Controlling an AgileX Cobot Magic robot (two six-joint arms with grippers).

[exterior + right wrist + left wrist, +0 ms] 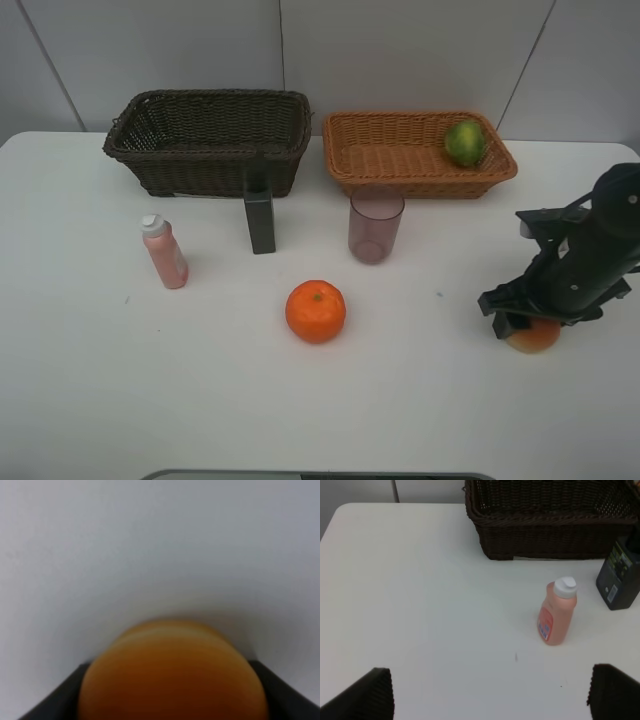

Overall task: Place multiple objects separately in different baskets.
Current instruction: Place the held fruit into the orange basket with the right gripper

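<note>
**Red-orange fruit pinched by the right gripper at the desk's right side**

The right gripper (pixel 531 326) is seen lowered onto the red-orange fruit (pixel 538 342), which rests on the white desk (pixel 100 400) near its right edge. In the right wrist view the fruit fills the space between the two dark fingers (pixel 55 700), and each finger is pressed against one side of it. The fruit is thus pinched, and it has not been lifted off the desk.

The left gripper (pixel 490 695) is held spread wide above a bare part of the desk, with nothing between its fingertips. It is not seen in the high view.

Two baskets are set side by side at the back of the desk. The dark brown basket (pixel 200 165) is on the left, and nothing can be made out inside it. The light basket (pixel 420 185) is on the right, and the green fruit (pixel 465 142) is lying in its right end.

The other things are standing on the desk in front of the baskets. The pink bottle (pixel 165 252) is upright on the left. The dark bottle (pixel 260 222) is placed just in front of the dark brown basket. The cup (pixel 376 225) is found upright in front of the light basket's left end. The orange (pixel 316 311) is set nearer the front, between the dark bottle and the cup and well apart from the pinched fruit.
</note>
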